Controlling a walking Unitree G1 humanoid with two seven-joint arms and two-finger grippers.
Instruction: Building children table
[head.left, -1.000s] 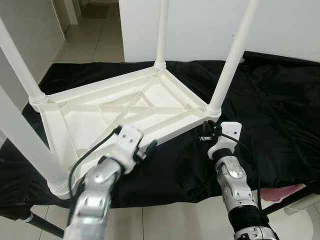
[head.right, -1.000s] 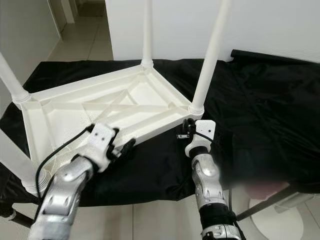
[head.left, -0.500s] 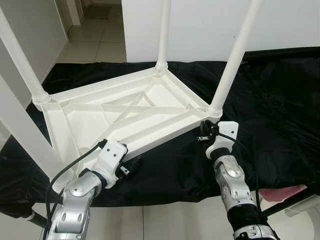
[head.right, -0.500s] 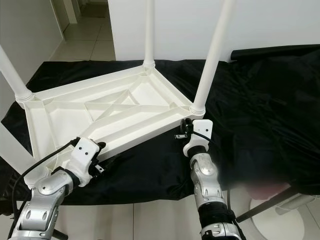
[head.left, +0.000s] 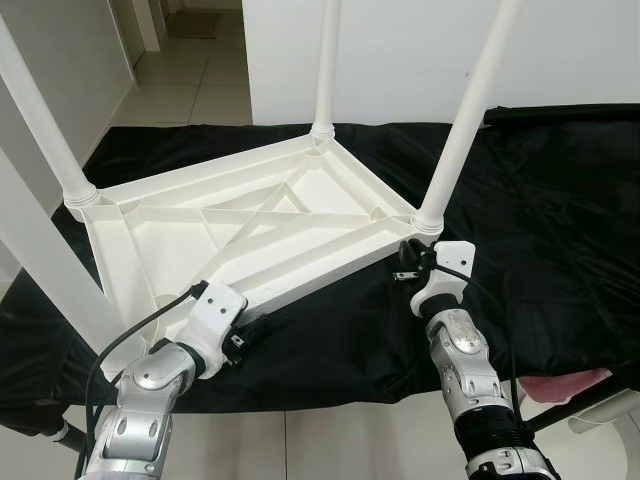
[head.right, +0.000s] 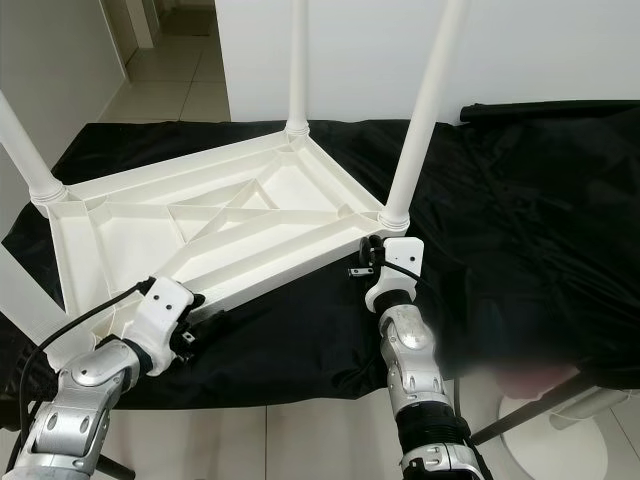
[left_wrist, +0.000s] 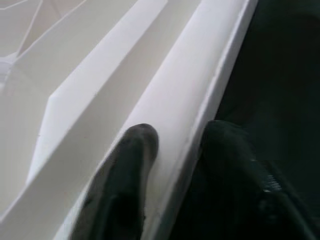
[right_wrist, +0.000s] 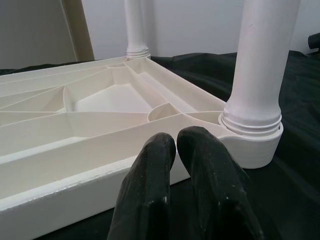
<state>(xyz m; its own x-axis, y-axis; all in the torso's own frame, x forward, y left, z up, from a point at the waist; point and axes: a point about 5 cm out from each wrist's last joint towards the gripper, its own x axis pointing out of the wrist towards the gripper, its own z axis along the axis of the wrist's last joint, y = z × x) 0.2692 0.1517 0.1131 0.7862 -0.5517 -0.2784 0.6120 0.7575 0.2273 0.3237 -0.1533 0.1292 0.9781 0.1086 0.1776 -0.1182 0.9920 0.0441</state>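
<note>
Left gripper (left_wrist: 172, 150) sits at the near edge of the white plastic table (head.left: 250, 225), one black finger (left_wrist: 125, 175) inside the rim and the other outside it, clasping that edge. Right gripper (right_wrist: 176, 150) hovers just before the near right corner, its two fingers pressed together with nothing between them, close to the base of a leg (head.left: 468, 110). That table lies upside down on a black cloth (head.left: 560, 220), its four legs pointing up.
</note>
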